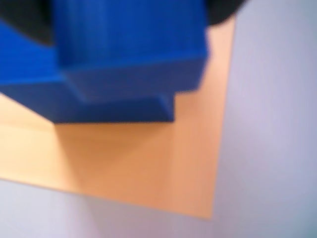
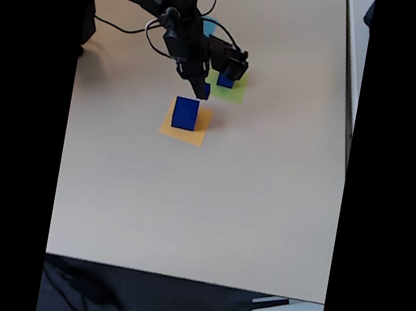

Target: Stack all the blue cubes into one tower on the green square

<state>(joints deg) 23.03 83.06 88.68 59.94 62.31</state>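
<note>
In the fixed view the black arm reaches in from the upper left, and its claw (image 2: pixel 201 88) hangs above the tan table (image 2: pixel 208 203), clenched on a small blue cube (image 2: pixel 202 89) that is lifted clear of the surface. Just below the claw in that view, a larger blue cube (image 2: pixel 185 113) sits on the orange-yellow square (image 2: pixel 196 133), apart from the held cube. Up and to the right of the claw lies the green square (image 2: pixel 237 92), with another blue cube (image 2: pixel 225 80) resting on it, partly covered by the arm's wrist. A sliver of a light-blue square (image 2: pixel 210 25) shows behind the arm, above the claw. Black cables loop off the arm over the table.

The wrist view is blurred. It looks down past the held small blue cube (image 1: pixel 131 34), which takes up the top of the picture, onto the larger blue cube (image 1: pixel 109 106) below it and the orange-yellow square (image 1: pixel 148 163) spreading out beneath both. The pale table (image 1: pixel 272 124) shows to the right and along the bottom edge. Whether the two cubes touch cannot be told from this view; the fixed view shows a gap between them.
</note>
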